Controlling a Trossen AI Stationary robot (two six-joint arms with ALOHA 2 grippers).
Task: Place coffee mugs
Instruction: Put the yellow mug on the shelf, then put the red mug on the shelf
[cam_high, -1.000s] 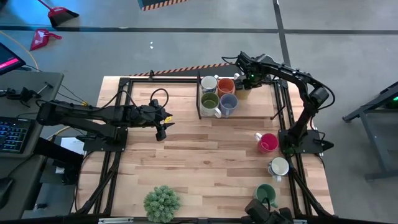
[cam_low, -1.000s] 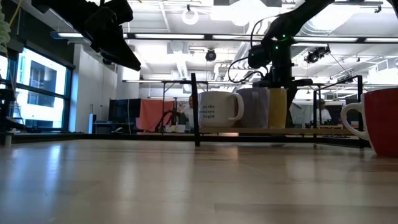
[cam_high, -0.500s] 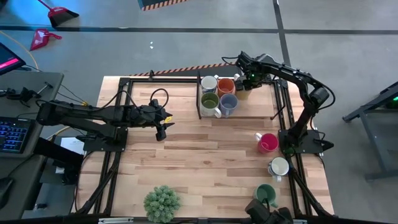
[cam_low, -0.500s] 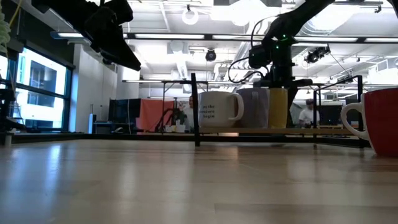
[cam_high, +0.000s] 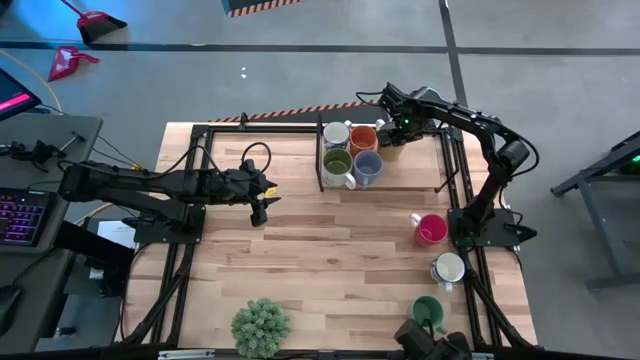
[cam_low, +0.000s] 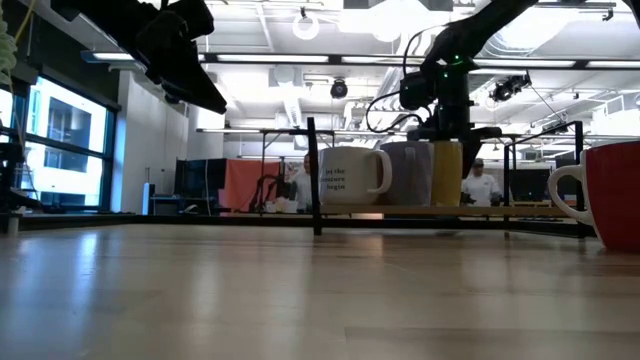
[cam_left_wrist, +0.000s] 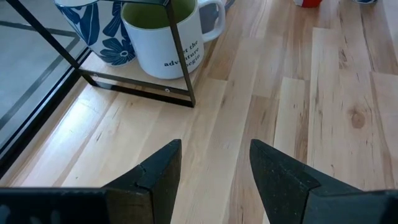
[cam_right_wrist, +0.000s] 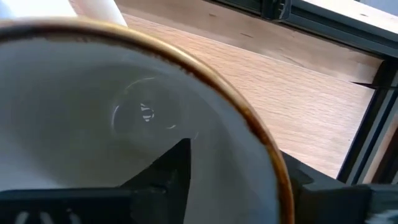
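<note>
Cream glazed mug with a brown rim (cam_right_wrist: 124, 124) stands on the raised wooden shelf of a black wire frame, just beside four other mugs: white (cam_high: 336, 133), orange (cam_high: 363, 138), olive-lined white (cam_high: 338, 163), blue-grey (cam_high: 367, 165); right gripper (cam_high: 393, 130) straddles its rim, one finger inside, one outside, whether clamped I cannot tell; magenta mug (cam_high: 430, 230), white mug (cam_high: 448, 268) and dark green mug (cam_high: 428, 312) line the right edge; bushy green potted plant (cam_high: 260, 326) near edge; left gripper (cam_left_wrist: 214, 168) spread, empty, left of the frame.
</note>
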